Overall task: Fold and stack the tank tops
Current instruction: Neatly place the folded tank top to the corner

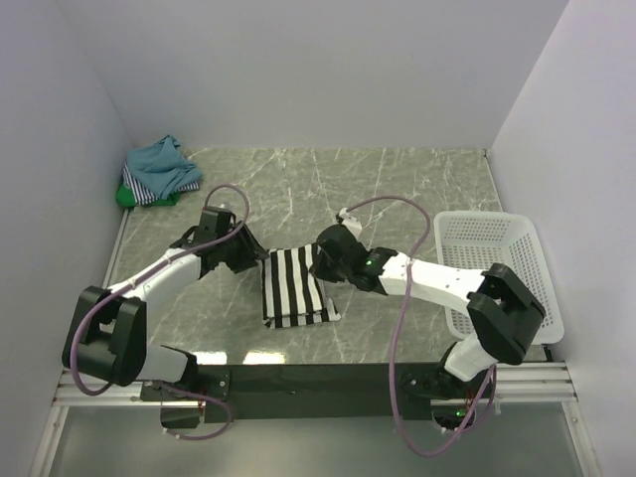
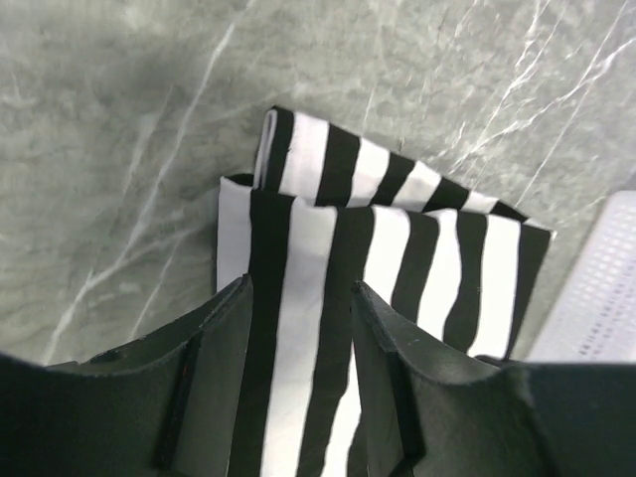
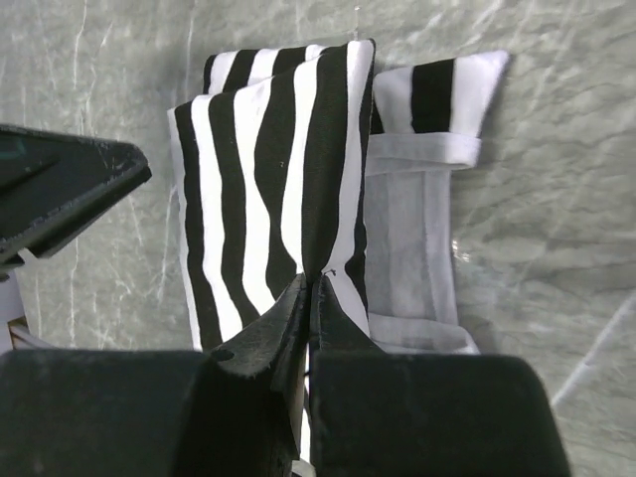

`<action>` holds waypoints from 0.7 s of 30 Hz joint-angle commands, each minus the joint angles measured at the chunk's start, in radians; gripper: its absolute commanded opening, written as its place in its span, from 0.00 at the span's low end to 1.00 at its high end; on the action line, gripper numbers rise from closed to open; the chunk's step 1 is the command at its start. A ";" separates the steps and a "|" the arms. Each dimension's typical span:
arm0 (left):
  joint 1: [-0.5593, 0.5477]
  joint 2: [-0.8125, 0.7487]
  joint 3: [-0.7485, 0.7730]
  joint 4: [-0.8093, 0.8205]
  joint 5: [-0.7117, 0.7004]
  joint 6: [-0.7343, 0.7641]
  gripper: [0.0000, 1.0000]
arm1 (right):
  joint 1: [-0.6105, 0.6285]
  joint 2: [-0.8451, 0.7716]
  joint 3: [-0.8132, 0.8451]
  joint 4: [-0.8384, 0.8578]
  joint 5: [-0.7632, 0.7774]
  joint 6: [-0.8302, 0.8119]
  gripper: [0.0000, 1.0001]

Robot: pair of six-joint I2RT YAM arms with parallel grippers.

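Right hand pinches edge of the striped tank top.

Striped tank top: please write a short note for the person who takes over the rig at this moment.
Left gripper: open, straddling the striped tank top.
Right gripper: shut on its folded edge.
Other tank tops: unfolded heap in the far left corner.
Done: striped one partly folded, in the middle of the table.
Left: finish this fold, then fold and stack the rest.
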 commanded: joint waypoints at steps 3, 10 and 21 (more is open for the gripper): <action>-0.077 -0.032 -0.002 -0.005 -0.093 -0.009 0.49 | -0.033 -0.046 -0.049 -0.012 0.034 -0.019 0.00; -0.187 0.020 -0.013 0.015 -0.132 -0.050 0.48 | -0.053 -0.060 -0.109 -0.011 0.051 -0.017 0.00; -0.247 0.135 -0.028 0.027 -0.211 -0.038 0.49 | -0.085 -0.037 -0.132 -0.032 0.085 -0.049 0.01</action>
